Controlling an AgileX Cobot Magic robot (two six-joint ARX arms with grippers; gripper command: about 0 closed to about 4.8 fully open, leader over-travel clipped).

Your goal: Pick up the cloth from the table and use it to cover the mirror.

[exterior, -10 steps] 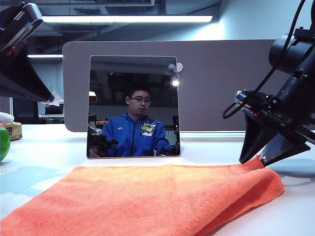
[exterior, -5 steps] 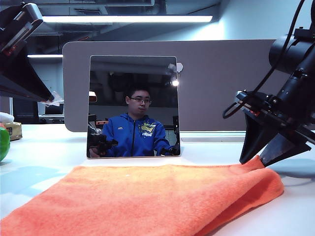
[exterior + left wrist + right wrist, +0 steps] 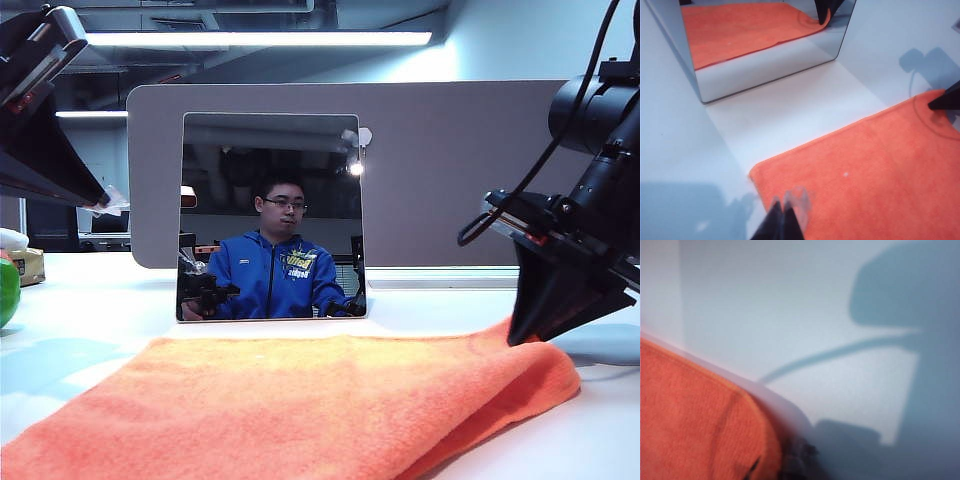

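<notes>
The right gripper (image 3: 524, 338) is at the far right corner of the cloth (image 3: 300, 405), tips down against the fabric. In the exterior view its two dark fingers read as one closed wedge, and in the left wrist view a single dark point (image 3: 935, 105) presses into the corner, where the cloth puckers around it. The fingers are pressed together at the cloth's corner; whether fabric is pinched between them cannot be told, as the right wrist view is blurred and shows only the orange corner (image 3: 695, 415) beside a dark tip on the white desk (image 3: 805, 315).

The left gripper (image 3: 784, 220) is held above the near left part of the cloth, away from the fabric. Its fingers are pressed together with nothing between them. In the exterior view the left arm's dark body and its fingers show, high at the left edge.

The cloth lies flat on the desk (image 3: 100, 310), spread wide in front of the mirror (image 3: 271, 216). A strip of bare desk separates the two. The mirror stands upright and uncovered, in front of a grey partition (image 3: 440, 170). A green object (image 3: 8, 290) sits at the far left edge of the desk.
</notes>
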